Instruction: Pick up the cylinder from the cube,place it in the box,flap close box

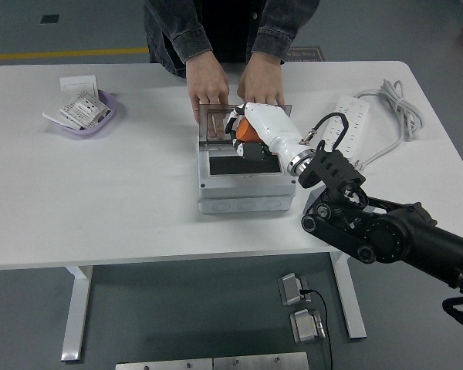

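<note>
My right hand (251, 139) is shut on the orange cylinder (245, 132) and holds it over the open grey box (245, 193), above the dark inside. The box's clear lid (216, 123) stands upright at the back. A person at the far side rests both hands (208, 85) on the table behind the lid. The grey cube (315, 208) is mostly hidden behind my right arm, to the right of the box. My left hand is out of view.
A white power strip (353, 116) with its cable lies at the right. A purple dish (83, 112) with packets sits at the far left, with a white card (77, 82) behind it.
</note>
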`<move>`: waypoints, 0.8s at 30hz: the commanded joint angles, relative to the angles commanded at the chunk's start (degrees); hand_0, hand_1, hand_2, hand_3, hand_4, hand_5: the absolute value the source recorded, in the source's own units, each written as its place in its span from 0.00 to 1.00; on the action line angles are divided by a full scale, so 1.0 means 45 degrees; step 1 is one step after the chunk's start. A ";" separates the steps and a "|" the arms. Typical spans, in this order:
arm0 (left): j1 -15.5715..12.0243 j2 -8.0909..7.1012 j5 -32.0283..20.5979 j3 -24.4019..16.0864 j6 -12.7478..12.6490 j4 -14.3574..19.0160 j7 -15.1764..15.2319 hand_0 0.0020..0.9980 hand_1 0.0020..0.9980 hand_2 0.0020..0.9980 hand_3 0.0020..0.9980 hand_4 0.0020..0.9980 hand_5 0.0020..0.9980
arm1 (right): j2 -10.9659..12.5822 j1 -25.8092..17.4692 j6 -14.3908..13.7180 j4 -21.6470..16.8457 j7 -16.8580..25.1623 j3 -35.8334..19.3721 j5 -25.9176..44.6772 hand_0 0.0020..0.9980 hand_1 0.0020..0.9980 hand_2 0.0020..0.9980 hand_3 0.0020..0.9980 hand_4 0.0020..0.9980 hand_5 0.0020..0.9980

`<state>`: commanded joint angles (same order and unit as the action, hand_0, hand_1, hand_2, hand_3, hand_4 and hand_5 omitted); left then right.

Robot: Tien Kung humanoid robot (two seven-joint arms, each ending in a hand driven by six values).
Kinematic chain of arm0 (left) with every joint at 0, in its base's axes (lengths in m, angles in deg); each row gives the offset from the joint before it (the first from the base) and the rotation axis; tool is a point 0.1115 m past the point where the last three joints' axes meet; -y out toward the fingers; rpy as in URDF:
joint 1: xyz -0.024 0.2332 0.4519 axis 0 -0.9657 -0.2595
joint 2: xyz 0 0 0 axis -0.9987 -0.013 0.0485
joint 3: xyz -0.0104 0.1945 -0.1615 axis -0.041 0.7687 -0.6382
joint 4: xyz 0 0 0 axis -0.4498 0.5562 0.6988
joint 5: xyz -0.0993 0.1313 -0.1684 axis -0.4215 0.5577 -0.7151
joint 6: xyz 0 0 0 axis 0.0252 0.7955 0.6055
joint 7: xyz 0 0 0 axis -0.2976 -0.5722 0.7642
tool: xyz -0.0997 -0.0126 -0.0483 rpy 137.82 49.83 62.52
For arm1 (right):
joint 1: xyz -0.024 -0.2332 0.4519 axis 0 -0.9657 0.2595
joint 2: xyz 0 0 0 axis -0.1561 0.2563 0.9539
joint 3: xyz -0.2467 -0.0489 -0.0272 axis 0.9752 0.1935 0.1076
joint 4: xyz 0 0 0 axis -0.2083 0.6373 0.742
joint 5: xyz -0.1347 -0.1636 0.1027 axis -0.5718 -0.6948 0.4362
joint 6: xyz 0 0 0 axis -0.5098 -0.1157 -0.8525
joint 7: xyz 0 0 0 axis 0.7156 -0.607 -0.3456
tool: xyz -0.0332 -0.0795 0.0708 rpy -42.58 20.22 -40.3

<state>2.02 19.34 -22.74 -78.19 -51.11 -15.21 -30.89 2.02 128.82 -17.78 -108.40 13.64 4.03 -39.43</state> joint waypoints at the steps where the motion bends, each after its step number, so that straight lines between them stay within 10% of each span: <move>1: 0.0006 -0.0004 -0.0006 0.0005 -0.0001 0.0000 0.0002 0.61 0.65 0.61 0.61 0.67 0.20 | -0.0044 0.0135 0.0003 0.0132 0.0086 0.0282 0.0131 0.00 0.01 0.20 0.18 0.00 0.00; 12: 0.0053 -0.0007 -0.0138 0.0189 0.0003 0.0000 0.0018 0.61 0.65 0.61 0.61 0.67 0.20 | -0.0354 0.1085 0.0053 0.1158 0.0834 0.2913 0.0982 0.00 0.02 0.20 0.18 0.00 0.00; 24: 0.0058 0.0011 -0.0055 0.0142 0.0007 0.0000 -0.0003 0.61 0.65 0.61 0.61 0.67 0.20 | -0.0486 0.1467 0.0275 0.1749 0.1319 0.3076 0.1455 0.00 0.02 0.20 0.18 0.00 0.00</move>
<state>2.28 19.39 -22.99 -77.55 -51.08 -15.21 -30.91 -0.17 135.42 -16.55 -100.53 19.58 17.87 -32.88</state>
